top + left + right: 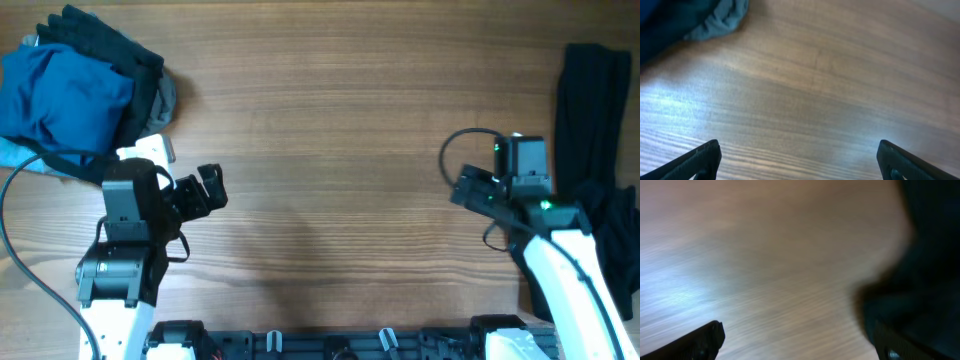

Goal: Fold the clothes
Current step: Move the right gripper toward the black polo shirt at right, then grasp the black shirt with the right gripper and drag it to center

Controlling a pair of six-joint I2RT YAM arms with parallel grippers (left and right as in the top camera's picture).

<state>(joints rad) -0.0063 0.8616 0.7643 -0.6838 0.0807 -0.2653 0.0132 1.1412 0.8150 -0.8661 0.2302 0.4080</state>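
A pile of clothes lies at the table's far left: a blue garment (60, 95) with black (110, 45) and grey (160, 105) pieces beside it. A long black garment (592, 130) lies along the right edge. My left gripper (205, 188) is open and empty over bare wood, right of the pile. In the left wrist view its fingers (800, 165) are wide apart, with the grey cloth (722, 17) and the blue cloth (660, 22) at top left. My right gripper (470, 190) is open and empty, left of the black garment. The right wrist view is blurred: fingers (800, 345) apart, black cloth (925, 270) at right.
The wooden table (340, 120) is bare between the two arms. A black cable (450, 150) loops beside the right wrist. The arm bases and a black rail (330, 345) run along the near edge.
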